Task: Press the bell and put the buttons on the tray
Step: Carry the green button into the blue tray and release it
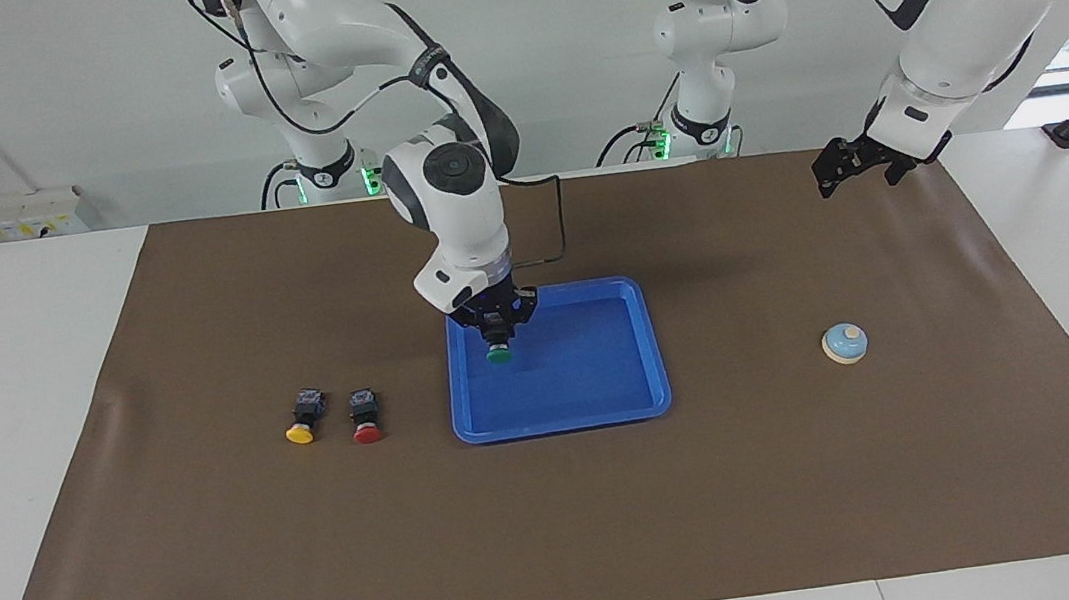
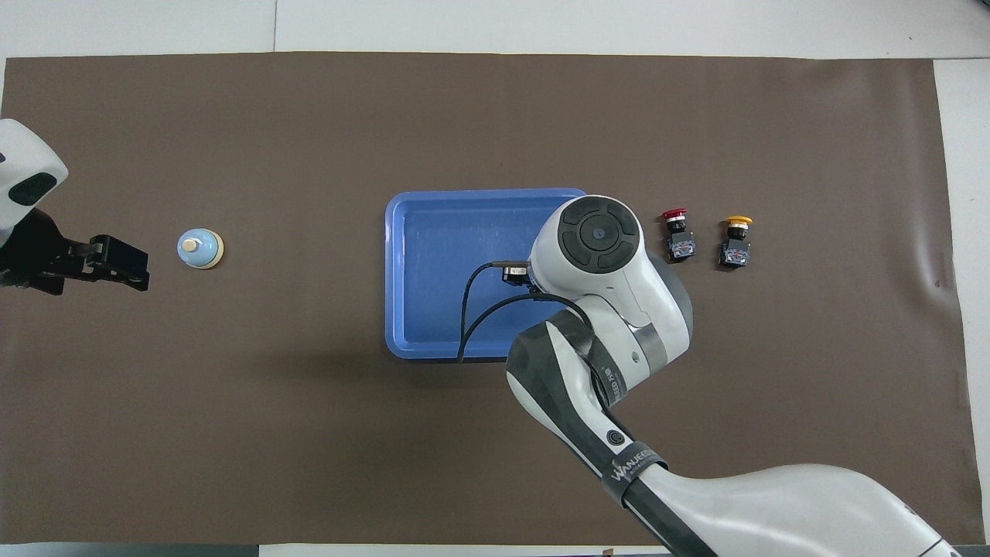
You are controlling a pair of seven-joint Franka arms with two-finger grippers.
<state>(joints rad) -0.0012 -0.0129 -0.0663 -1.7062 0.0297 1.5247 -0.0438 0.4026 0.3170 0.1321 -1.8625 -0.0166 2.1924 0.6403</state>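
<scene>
My right gripper (image 1: 496, 330) is over the blue tray (image 1: 564, 425), at the tray's corner nearest the right arm. It is shut on the green button (image 1: 498, 353), which hangs cap down, low over the tray floor. In the overhead view my right wrist hides this gripper and the green button; the tray (image 2: 441, 263) shows beside it. The yellow button (image 1: 303, 417) (image 2: 735, 240) and red button (image 1: 366, 416) (image 2: 678, 234) lie side by side on the mat toward the right arm's end. The bell (image 1: 844, 343) (image 2: 199, 248) stands toward the left arm's end. My left gripper (image 1: 846, 166) (image 2: 124, 263) waits raised over bare mat.
A brown mat (image 1: 562, 538) covers the white table. The right arm's cable (image 2: 472, 309) loops over the tray's edge nearest the robots.
</scene>
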